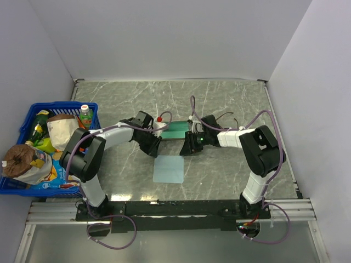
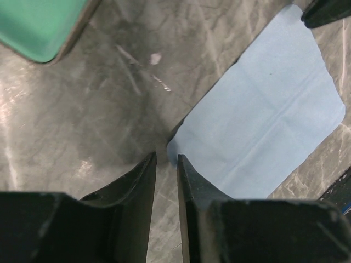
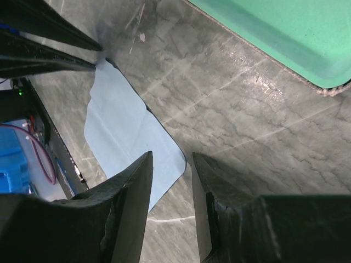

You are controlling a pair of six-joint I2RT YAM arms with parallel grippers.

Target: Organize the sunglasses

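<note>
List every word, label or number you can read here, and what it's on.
No text is readable.
Print on the snack bags in the blue basket: too small and blurred to read.
Label on the bottle: too small to read.
The light blue cloth and teal case lining: no print visible.

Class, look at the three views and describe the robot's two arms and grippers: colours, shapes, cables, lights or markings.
Both the left arm and right arm have white tubular links between bulky black joints. Purple cables loop along each. A green light glows near the right wrist. The left gripper and right gripper have black, tapering wedge-shaped fingers.
</note>
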